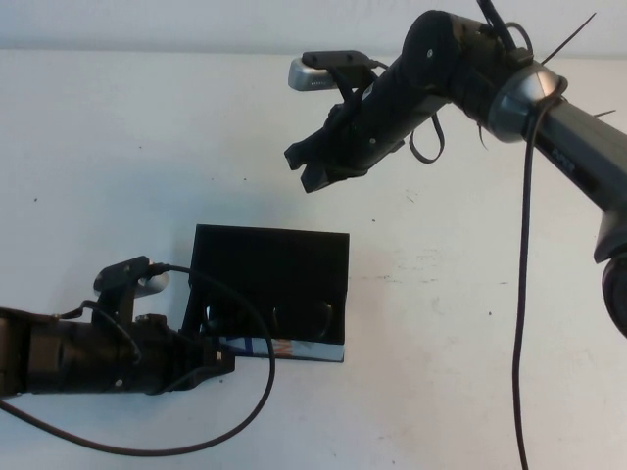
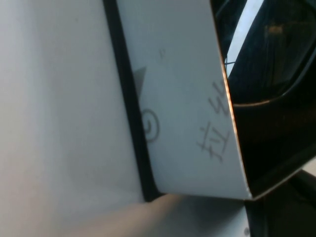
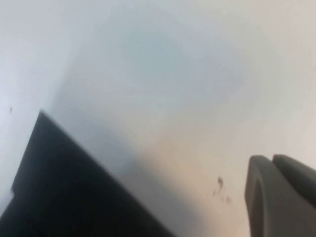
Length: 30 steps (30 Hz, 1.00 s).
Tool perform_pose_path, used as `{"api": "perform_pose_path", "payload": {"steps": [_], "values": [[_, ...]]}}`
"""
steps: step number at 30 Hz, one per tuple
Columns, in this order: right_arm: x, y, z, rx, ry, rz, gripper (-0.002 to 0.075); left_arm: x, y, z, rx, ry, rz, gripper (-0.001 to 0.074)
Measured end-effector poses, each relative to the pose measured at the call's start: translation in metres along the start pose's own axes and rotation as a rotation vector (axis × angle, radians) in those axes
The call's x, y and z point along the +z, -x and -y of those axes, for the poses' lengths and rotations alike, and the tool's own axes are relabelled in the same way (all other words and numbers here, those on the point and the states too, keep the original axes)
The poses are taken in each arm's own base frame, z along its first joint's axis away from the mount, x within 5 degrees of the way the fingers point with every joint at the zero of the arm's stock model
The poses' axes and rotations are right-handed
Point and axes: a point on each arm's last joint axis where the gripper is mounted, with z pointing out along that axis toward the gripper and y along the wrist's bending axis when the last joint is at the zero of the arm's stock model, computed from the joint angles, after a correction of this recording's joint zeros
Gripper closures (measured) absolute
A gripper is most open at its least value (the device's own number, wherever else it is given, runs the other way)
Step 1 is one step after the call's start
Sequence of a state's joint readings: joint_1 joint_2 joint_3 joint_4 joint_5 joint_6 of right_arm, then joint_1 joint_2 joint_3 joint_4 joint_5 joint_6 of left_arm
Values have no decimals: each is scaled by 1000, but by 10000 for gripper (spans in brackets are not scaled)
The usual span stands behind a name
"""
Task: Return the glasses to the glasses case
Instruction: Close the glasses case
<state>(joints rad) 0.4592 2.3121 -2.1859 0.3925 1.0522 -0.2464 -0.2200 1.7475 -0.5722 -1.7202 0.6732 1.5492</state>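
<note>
Left gripper at the case's near left corner; right gripper raised beyond it.

The left gripper point(image 1: 211, 360) lay low on the table point(image 1: 118, 176), its tip against the near left corner of the case point(image 1: 284, 264); whether its jaws were spread or pressed together could not be told. The case sat open at mid-table, lid lying flat away from the robot, printed side facing the robot. The glasses point(image 1: 279, 318) lay inside it, lenses faintly visible. The right gripper point(image 1: 312, 162) hung above the table beyond the case, jaws pressed together, holding nothing.
</note>
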Motion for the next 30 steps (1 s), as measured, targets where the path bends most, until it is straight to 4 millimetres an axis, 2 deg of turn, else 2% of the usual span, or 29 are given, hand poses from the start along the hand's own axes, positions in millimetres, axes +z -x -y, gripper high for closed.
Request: {"api": "perform_pose_path", "payload": {"steps": [5,13,30], "values": [[20,-2,8,24,3,14,737,0,0,0,1,0,0,738],[44,-17,13,70,64,-95,737,0,0,0,1,0,0,738],[44,-28,5,97,157,-212,737,0,0,0,0,0,2,738]]}}
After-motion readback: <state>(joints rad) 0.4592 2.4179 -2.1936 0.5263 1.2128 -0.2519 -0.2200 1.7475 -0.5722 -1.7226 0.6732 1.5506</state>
